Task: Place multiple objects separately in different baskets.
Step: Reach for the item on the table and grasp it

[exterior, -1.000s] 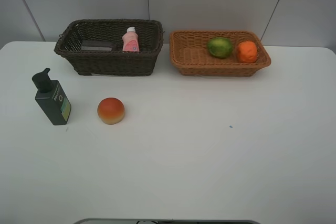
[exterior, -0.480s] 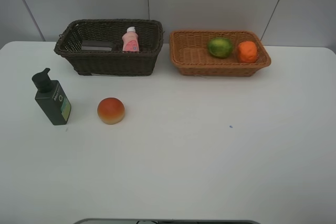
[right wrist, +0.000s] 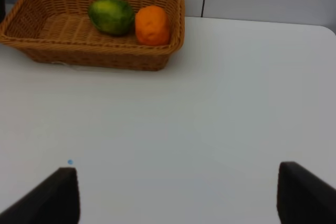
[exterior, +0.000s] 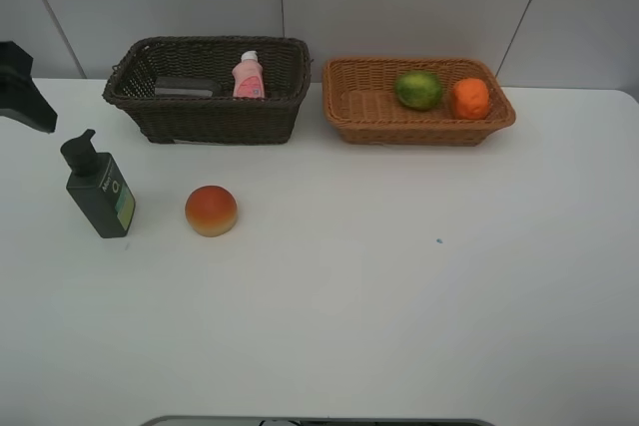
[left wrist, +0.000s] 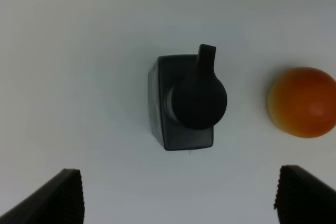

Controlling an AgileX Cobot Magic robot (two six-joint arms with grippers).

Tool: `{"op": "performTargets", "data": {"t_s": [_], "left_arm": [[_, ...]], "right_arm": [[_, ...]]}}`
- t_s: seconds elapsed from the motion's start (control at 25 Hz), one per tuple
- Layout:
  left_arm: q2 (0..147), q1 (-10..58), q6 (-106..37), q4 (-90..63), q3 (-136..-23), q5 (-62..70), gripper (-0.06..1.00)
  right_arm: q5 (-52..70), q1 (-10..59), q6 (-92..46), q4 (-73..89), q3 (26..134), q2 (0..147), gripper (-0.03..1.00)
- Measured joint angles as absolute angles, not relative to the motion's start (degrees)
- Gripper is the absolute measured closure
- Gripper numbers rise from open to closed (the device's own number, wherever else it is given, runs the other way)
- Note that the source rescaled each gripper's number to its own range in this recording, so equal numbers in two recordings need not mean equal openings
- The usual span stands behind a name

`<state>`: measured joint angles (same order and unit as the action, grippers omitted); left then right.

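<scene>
The pink bottle [exterior: 248, 78] is in the dark basket [exterior: 200, 122], and the green fruit [exterior: 418, 89] and the orange [exterior: 469, 98] are in the tan basket [exterior: 419, 132]. The pump bottle [exterior: 100, 192] and the peach [exterior: 211, 211] are not yet sorted, at the left of the table [exterior: 399, 296]. The left jaws and the right jaws are wide and empty.

Pump bottle [exterior: 100, 195] left of peach [exterior: 211, 211]; deeper basket [exterior: 220, 119] behind them, shallower basket [exterior: 419, 131] beside it, seemingly apart.

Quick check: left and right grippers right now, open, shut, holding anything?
Left gripper: open, holding nothing; the dark green pump bottle stands below it.
Right gripper: open, holding nothing.
</scene>
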<state>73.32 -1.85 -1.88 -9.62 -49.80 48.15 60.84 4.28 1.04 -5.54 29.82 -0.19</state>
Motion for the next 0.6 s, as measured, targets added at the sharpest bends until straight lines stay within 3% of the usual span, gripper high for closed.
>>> {"op": "performTargets", "data": {"t_s": [0.6], "left_arm": [[81.7,-1.8,3.0,-10.1,-50.1,43.4,0.05]], "right_arm": [[60.8,4.3,1.0,-5.5,29.8,-0.2,0.21]]}}
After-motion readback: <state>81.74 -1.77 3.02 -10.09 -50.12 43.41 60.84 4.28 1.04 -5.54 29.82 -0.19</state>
